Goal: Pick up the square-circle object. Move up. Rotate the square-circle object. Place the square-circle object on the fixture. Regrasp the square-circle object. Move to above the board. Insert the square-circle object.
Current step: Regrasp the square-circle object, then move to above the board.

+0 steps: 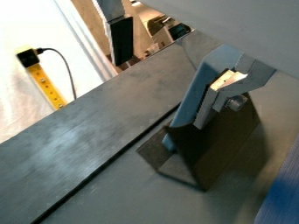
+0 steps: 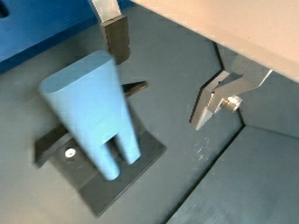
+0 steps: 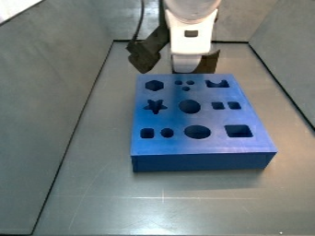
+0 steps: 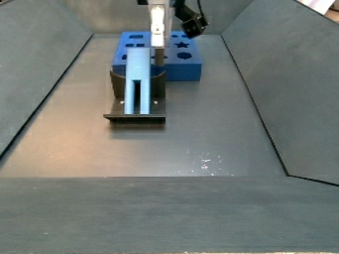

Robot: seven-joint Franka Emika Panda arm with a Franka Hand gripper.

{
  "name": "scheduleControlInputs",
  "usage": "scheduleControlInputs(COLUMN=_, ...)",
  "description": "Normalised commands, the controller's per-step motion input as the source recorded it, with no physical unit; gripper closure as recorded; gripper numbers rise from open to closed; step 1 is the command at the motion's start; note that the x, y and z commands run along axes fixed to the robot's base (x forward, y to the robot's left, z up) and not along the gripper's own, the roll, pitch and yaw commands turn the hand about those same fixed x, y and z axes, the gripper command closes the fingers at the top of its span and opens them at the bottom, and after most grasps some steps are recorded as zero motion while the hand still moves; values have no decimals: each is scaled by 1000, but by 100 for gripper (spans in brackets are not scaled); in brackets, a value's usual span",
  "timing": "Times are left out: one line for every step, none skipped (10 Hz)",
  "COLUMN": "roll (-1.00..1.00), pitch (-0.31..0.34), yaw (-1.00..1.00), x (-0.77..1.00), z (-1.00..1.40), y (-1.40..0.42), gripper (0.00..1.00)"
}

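Peg (image 4: 138,81): leans back on fixture (image 4: 137,117), long axis tilted, directly below the hand (image 4: 157,40). Hand: fingers apart, holding nothing.

The pale blue peg (image 4: 138,83) rests tilted on the dark fixture (image 4: 137,111), leaning against its upright. The fixture sits just beside the blue board (image 4: 159,56). The open gripper (image 2: 163,66) hangs over the peg.
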Motion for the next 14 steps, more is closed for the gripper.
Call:
scheduleControlInputs(roll=85, pitch=111, yaw=-54, x=801, z=-39, y=-9, gripper=0)
scheduleControlInputs(roll=90, pitch=130, yaw=-29, x=713, z=-41, y=-9, gripper=0)
scheduleControlInputs(roll=102, pitch=146, yaw=6, x=601, z=-38, y=-10, gripper=0)
scheduleControlInputs(roll=112, pitch=153, yaw=28, x=527, z=-36, y=-14, gripper=0)
scheduleControlInputs(roll=121, pitch=156, yaw=52, x=458, z=-38, y=-16, gripper=0)
scheduleControlInputs(roll=125, pitch=151, yaw=72, x=393, z=-33, y=-19, gripper=0)
scheduleControlInputs(roll=124, pitch=143, yaw=91, x=309, z=-34, y=-26, gripper=0)
scheduleControlInputs(roll=123, pitch=137, yaw=102, x=246, z=-33, y=-28, gripper=0)
scheduleControlInputs(roll=0, pitch=0, yaw=0, x=0, z=0, y=0, gripper=100)
scheduleControlInputs(roll=-256, pitch=-49, yaw=-151, x=-352, z=1000, y=-267, gripper=100)
scheduleControlInputs(roll=-255, pitch=-45, yaw=-152, x=-353, z=1000, y=-265, gripper=100)
scheduleControlInputs(roll=-225, pitch=-18, yaw=-132, x=-338, z=1000, y=-227, gripper=100)
scheduleControlInputs(roll=-213, pitch=3, yaw=-119, x=-313, z=1000, y=-205, gripper=100)
scheduleControlInputs(roll=-183, pitch=41, yaw=-107, x=-290, z=1000, y=-187, gripper=100)
